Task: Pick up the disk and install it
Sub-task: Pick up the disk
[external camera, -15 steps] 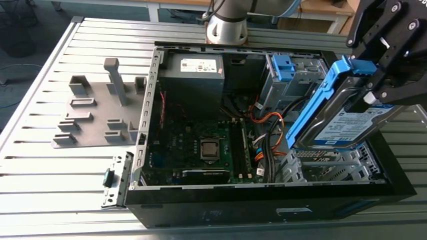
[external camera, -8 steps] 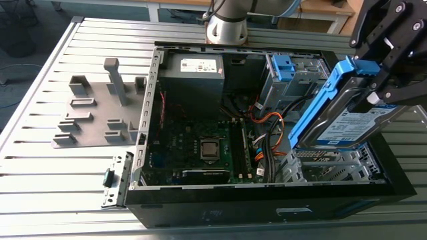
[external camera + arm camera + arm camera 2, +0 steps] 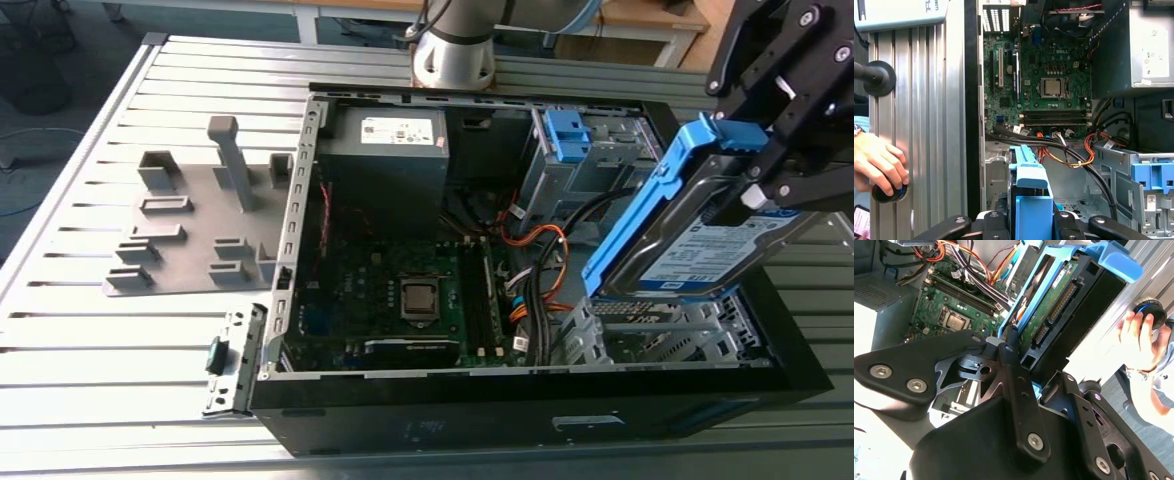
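- The tool [image 3: 763, 180] is shut tight on the disk [image 3: 694, 245]. Its black fingers pinch the blue frame of the disk from two sides, as the first wrist view shows.
- The disk is up in the air at the right side of the exterior view. It hangs over the right end of the open computer case [image 3: 534, 405].
- The disk stands on its edge and leans. Its long side runs from the upper right, where the tool grips it, down to the lower left.
- The low end of the disk is just above the silver metal bay [image 3: 674, 335] in the lower right corner of the case. I cannot tell if it touches the metal.
- The drive cage [image 3: 587, 165] with the small blue latch [image 3: 566, 130] sits farther back, up and to the left of the disk in the exterior view. The two are apart.
- Orange and black cables [image 3: 541, 245] lie between the green board [image 3: 400, 290] and the disk.
- The grey power box [image 3: 387, 145] is at the back of the case, well away from the disk.
- A grey plastic stand [image 3: 187, 235] sits on the counter [image 3: 94, 340] at the left of the exterior view, outside the case.
- A person's hand [image 3: 879, 167] rests on a black knob [image 3: 886, 192] beside the case in the first wrist view.
- I think the picking up is done. The disk is not in its place yet.
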You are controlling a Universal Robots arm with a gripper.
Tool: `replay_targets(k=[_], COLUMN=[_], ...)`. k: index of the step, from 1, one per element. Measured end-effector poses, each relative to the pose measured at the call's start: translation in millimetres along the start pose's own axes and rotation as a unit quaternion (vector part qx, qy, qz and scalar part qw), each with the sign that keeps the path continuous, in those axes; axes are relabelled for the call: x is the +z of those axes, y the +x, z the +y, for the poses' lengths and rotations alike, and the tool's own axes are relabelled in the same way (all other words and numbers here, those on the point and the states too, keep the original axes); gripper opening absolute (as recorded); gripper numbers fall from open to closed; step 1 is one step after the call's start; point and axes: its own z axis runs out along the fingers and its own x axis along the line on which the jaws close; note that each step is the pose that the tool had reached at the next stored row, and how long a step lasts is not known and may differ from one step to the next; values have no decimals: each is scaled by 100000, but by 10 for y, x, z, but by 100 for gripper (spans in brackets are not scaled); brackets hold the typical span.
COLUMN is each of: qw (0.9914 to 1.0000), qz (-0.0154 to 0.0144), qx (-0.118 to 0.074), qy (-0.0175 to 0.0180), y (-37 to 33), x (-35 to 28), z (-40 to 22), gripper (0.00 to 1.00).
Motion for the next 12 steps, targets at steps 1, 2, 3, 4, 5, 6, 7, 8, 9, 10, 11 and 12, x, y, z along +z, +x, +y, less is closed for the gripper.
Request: replay_targets(k=[1, 2, 3, 4, 5, 6, 7, 8, 9, 10, 11, 12], qw=[100000, 100000, 100000, 100000, 100000, 100000, 100000, 100000, 100000, 100000, 100000, 100000], qz=[1, 1, 1, 1, 6, 6, 4, 1, 0, 0, 1, -1], qx=[-2, 0, -1, -4, -2, -1, -1, -3, -1, -1, 0, 1], qy=[-1, -1, -1, 1, 0, -1, -1, 0, -1, -2, 0, -1], y=[0, -1, -1, -1, -1, -1, -2, -2, -2, -2, -2, -2], x=[0, 0, 0, 0, 0, 0, 1, 1, 1, 1, 1, 2], z=[-6, -11, -17, -23, -29, -33, -38, -44, -49, -54, -59, -65], gripper=[37, 37, 37, 37, 37, 37, 37, 37, 37, 37, 37, 37])
